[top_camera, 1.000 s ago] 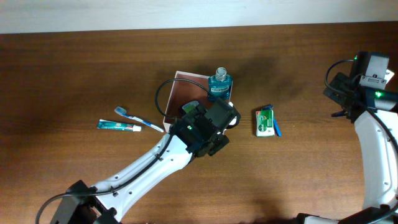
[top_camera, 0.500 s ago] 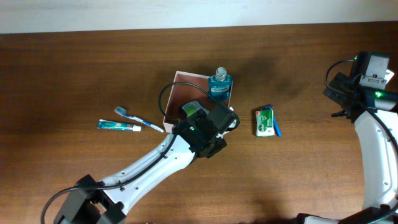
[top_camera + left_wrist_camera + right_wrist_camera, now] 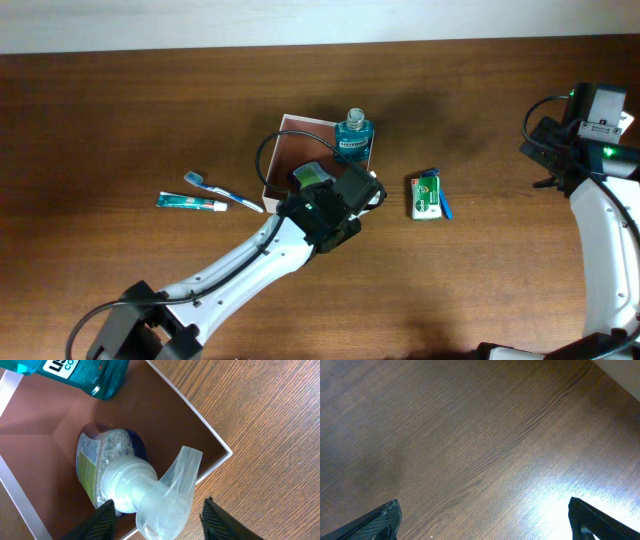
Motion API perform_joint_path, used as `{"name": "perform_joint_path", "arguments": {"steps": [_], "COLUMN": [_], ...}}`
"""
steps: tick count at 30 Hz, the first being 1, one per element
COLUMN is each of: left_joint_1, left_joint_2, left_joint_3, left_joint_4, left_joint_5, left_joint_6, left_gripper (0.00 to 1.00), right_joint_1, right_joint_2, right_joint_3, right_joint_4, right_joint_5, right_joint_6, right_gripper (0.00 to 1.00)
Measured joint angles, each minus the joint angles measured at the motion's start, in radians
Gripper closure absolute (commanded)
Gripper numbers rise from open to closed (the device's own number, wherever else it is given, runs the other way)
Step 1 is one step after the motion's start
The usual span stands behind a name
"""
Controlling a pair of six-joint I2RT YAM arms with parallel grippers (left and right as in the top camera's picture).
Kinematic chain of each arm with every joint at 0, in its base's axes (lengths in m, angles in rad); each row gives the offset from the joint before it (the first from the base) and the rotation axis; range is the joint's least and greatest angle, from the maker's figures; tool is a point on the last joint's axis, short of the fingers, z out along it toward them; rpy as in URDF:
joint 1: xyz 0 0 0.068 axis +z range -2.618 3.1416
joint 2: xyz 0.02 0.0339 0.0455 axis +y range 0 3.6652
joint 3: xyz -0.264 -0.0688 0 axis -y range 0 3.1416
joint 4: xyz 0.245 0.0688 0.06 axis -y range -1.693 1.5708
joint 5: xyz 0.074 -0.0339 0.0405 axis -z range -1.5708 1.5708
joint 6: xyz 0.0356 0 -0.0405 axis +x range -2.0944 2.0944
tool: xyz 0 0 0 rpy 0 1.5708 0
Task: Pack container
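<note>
Left wrist view: left pincer (image 3: 157,506) released, straddling spray bottle (image 3: 112,472) lying inside container (image 3: 170,425), mouthwash bottle (image 3: 75,372) beside it. Right pincer (image 3: 482,502) released above tabletop (image 3: 470,435).

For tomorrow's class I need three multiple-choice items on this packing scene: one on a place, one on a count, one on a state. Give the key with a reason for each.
1. Where does the teal mouthwash bottle stand?
A. inside the container, at a corner
B. outside the container, far to its left
C. held up in the air by an arm

2. How many bottles are in the container?
A. one
B. two
C. four

3. The right gripper is:
A. open over bare table
B. shut on a bottle
C. out of view

Key:
1 A: the overhead view shows it within the white walls.
2 B: the mouthwash bottle and the pump bottle.
3 A: its fingers stand wide apart, with only wood between them.
</note>
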Motion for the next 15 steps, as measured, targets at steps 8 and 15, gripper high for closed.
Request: {"name": "perform_joint_path", "arguments": {"steps": [8, 15], "left_joint_1": [0.000, 0.000], "left_joint_2": [0.000, 0.000], "left_joint_3": [-0.003, -0.003], "left_joint_4": [0.000, 0.000], "left_joint_5": [0.000, -0.001], "left_joint_6": [0.004, 0.008], "left_gripper": [0.55, 0.47], "right_joint_1": [0.000, 0.000], "right_joint_2": [0.000, 0.000], "right_joint_3": [0.000, 0.000], "right_joint_4": [0.000, 0.000], "right_joint_5": [0.000, 0.000], "right_joint_6": [0.000, 0.000], "right_gripper": [0.01, 0.01]}}
